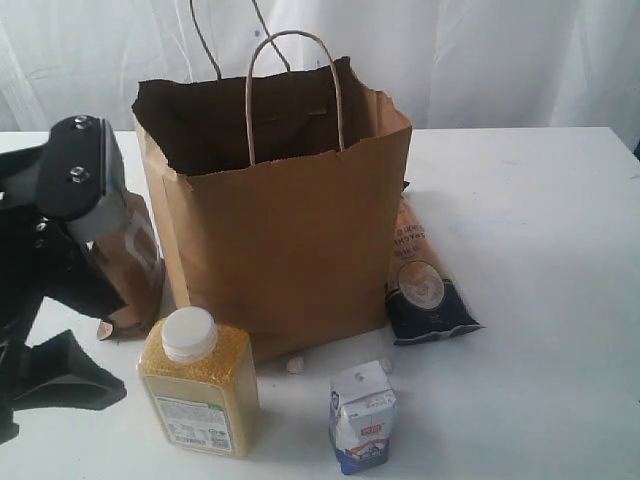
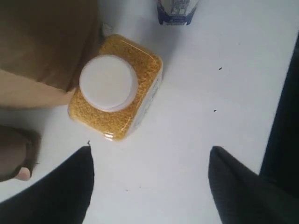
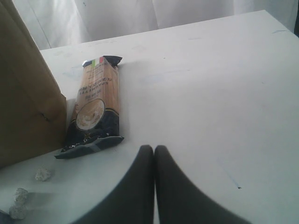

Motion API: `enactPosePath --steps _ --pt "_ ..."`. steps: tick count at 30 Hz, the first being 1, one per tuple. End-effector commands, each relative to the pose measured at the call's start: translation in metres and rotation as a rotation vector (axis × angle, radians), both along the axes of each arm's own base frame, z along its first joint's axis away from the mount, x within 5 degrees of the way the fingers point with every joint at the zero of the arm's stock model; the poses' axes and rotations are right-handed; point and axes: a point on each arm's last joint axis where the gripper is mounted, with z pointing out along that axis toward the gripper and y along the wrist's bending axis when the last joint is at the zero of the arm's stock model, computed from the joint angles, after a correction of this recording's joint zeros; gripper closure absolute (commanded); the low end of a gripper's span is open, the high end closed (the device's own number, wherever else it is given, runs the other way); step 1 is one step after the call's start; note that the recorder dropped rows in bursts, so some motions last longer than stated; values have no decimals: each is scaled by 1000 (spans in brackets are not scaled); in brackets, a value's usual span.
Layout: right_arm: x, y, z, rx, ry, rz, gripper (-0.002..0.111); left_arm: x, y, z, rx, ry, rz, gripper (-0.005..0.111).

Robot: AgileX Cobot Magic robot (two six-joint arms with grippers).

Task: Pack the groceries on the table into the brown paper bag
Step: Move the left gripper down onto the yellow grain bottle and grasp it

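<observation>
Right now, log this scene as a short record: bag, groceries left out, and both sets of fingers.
bag: brown paper bag upright, top open
bottle: yellow grain bottle upright in front of the bag, white cap on
carton: white-blue carton upright, right of the bottle
packet: orange-navy packet lying by the bag's right side
pouch: brown pouch at the bag's left, partly hidden
left gripper: fingers open, empty, near the bottle
right gripper: fingers shut, empty

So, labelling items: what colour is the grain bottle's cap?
The cap is white; left wrist view shows it best.
</observation>
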Motion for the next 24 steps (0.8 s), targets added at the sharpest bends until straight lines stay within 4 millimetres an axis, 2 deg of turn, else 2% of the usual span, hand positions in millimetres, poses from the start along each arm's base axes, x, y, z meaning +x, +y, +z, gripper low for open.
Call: enactPosePath --steps 1,3,10,16,24 --pt "0 -1 1 -2 -18 -9 108 12 -10 -10 -4 -31 -64 23" --pt "0 -1 1 -2 -18 -9 108 17 -13 -14 7 -43 -91 17" --pt "0 -1 1 -2 -18 -9 108 28 -23 -29 35 -52 -218 18" --pt "0 -1 1 -2 -18 -9 108 38 -29 -41 49 -36 -216 18" --pt "0 -1 1 -2 -18 -9 108 43 -36 -44 11 -49 -226 18"
